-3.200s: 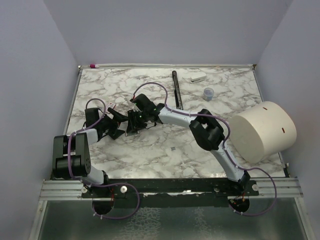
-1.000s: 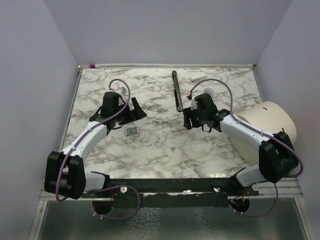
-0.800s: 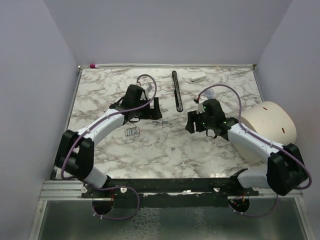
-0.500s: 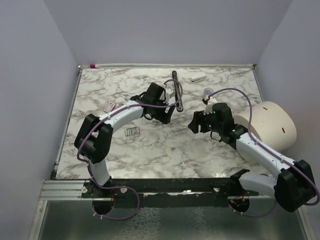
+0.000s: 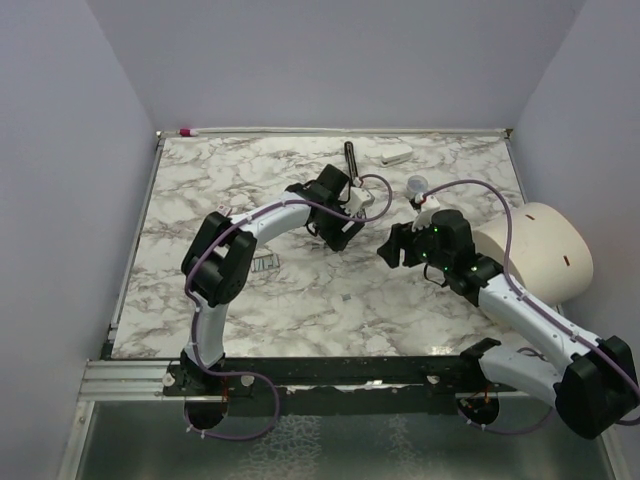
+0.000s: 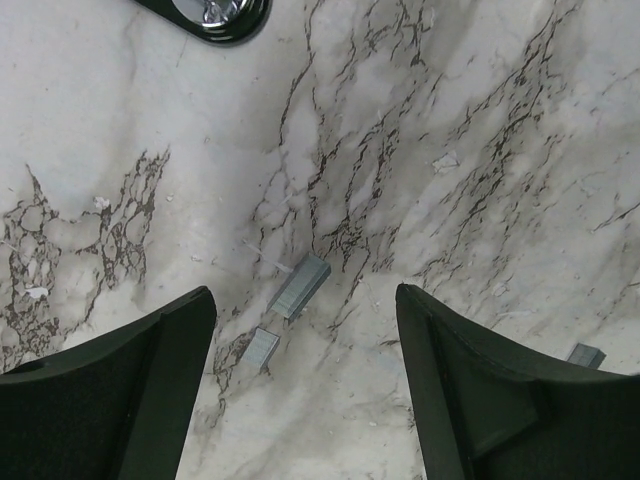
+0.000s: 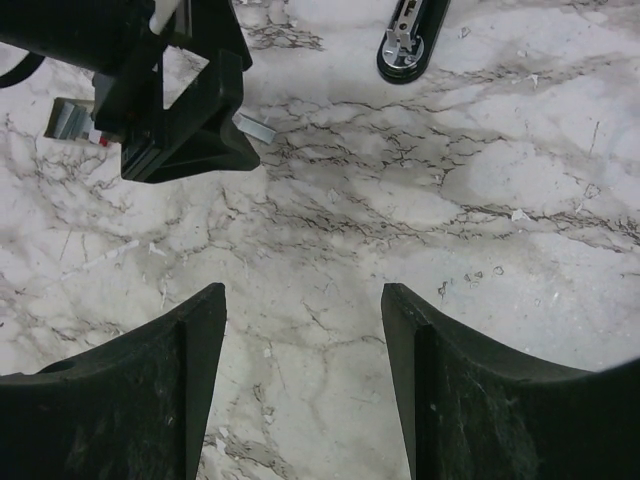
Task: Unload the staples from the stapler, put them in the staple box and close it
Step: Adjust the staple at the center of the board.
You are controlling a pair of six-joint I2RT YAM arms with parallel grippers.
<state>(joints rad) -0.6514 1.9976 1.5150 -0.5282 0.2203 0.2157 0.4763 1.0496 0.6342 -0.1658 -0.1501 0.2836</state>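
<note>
Starting at the left gripper (image 6: 303, 300): jaws spread wide, gripping nothing, pointed down at the marble table (image 5: 200, 190); between its fingers (image 6: 120, 390), flat on the marble, the staples (image 6: 300, 284) — one short ridged strip lying aslant, a smaller piece just beside it to the lower left, another past the right finger. Just right of that gripper in the overhead view, the stapler (image 5: 350, 158): flat on the table, long axis running from the far edge toward the arms, nearly straight down the picture, near part hidden behind the left gripper; rounded end with a metal glint at the top of both wrist views. Further right, the right gripper (image 7: 302, 295) — likewise wide open and empty, aimed at bare marble near the stapler's end.
</note>
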